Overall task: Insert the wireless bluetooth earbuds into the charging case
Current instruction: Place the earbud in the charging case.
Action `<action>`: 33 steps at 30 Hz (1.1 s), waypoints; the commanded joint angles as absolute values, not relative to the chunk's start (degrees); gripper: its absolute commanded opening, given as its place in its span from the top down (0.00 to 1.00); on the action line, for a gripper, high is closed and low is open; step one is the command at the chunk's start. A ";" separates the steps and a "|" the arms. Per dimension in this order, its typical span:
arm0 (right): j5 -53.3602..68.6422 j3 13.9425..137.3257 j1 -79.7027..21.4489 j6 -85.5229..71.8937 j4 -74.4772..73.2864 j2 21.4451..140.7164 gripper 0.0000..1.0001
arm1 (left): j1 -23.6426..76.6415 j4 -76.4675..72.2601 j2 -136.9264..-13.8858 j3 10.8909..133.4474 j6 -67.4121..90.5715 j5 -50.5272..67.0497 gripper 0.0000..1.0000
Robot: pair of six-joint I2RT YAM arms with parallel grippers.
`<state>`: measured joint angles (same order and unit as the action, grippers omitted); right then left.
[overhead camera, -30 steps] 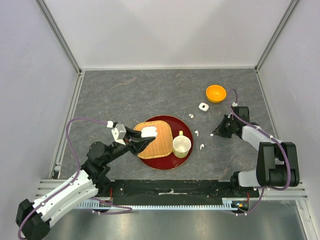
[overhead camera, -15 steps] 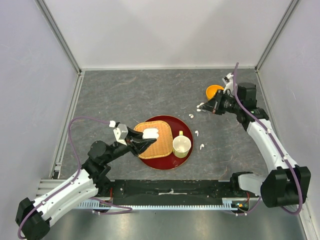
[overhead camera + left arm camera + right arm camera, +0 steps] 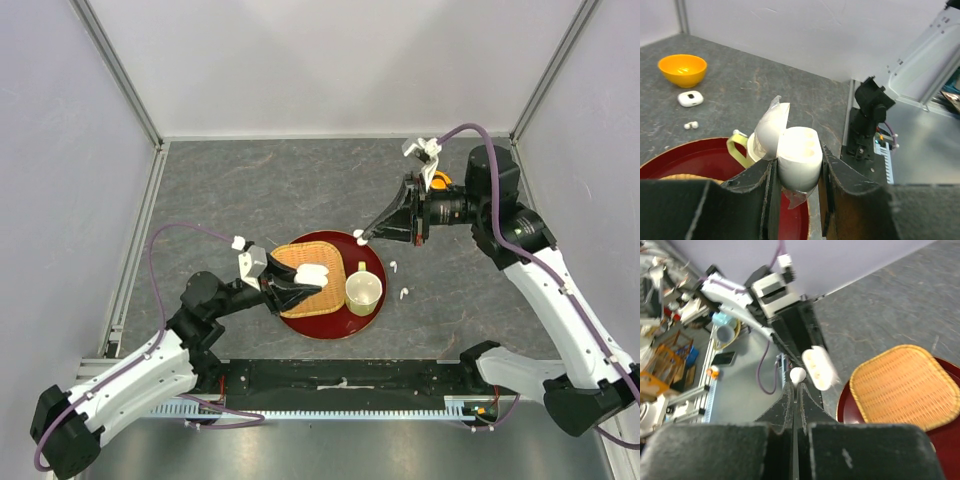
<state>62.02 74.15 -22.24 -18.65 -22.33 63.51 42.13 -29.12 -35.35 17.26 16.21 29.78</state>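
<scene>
Over the red tray (image 3: 330,331), your left end effector (image 3: 797,181) is gripping the open charging case (image 3: 799,150) while your right end effector (image 3: 796,391) is pinching one earbud (image 3: 798,374); nothing looks seated yet.

The dark grey, stone-patterned tabletop (image 3: 250,190) carries a round red tray (image 3: 330,330) at its middle, toward the near edge. Just right of the tray two small white earbuds (image 3: 393,266) lie on the bare surface, close together but apart, one nearer than the other. At the far right sits an orange bowl (image 3: 682,70). A closed white earbud case (image 3: 690,98) lies beside it, and a third earbud (image 3: 690,125) rests near that case.
</scene>
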 commanded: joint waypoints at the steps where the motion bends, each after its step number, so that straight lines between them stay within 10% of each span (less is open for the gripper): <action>1: 63.30 80.32 -27.32 -6.37 -32.93 64.15 1.00 | 42.28 -32.34 -37.61 20.56 16.78 36.99 0.98; 33: 44.65 86.13 -52.12 2.46 -43.59 75.15 1.00 | 42.36 -39.99 -46.23 25.14 21.62 54.05 0.98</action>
<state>45.91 84.31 -51.33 2.22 -46.63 74.87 42.15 -36.32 -45.89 22.55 19.55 51.55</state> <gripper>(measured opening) 0.011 0.363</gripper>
